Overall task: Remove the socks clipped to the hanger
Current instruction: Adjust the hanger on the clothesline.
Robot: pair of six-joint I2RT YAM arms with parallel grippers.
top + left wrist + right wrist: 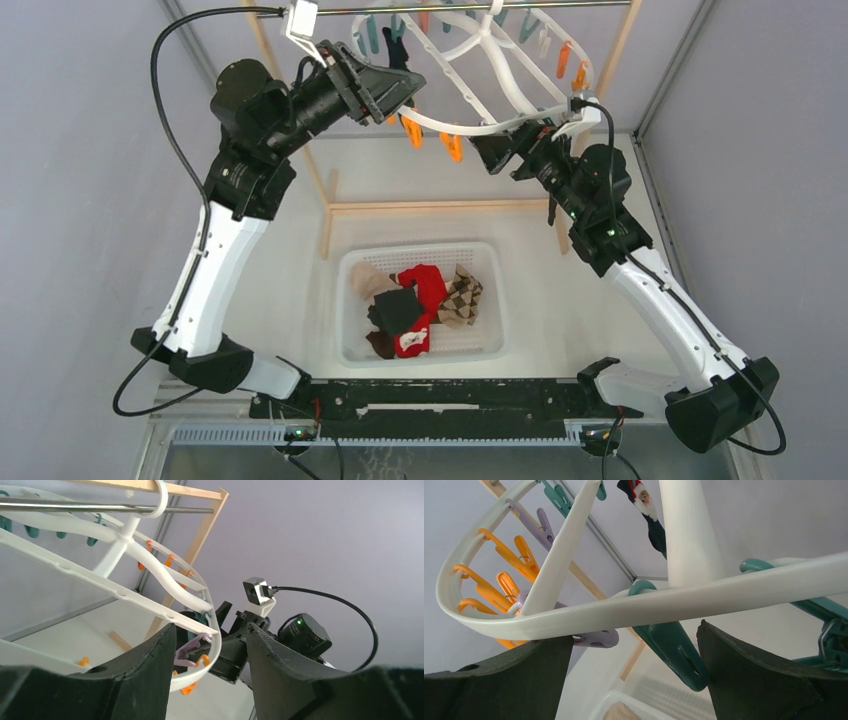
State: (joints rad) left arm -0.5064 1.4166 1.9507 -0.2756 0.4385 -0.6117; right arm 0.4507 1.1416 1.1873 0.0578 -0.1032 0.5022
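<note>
Grey walls enclose a white table (560,300), at whose far end a wooden rack (430,205) carries a thin metal rod (450,8). From that rod hangs the large white plastic oval hanger (487,40), tilted, with orange clips (452,145), teal ones and a lilac clip (594,639) dangling from its rim. One black sock with a small Santa figure (651,520) is clipped to the hanger at its far left side, just beyond the left gripper (405,88). The other soft fabric socks (425,290), red, black, brown, beige and tan argyle, lie heaped in a white perforated plastic basket (420,248) on the table between the two arms. Raised at the hanger's left edge, the left gripper has its dark fingers (150,660) apart, the white rim crossing the gap between them; nothing is pinched. The right gripper (492,152) sits under the near right rim, its fingers (749,670) spread wide, with the rim and a teal plastic clip (669,645) in the gap, ungripped.
</note>
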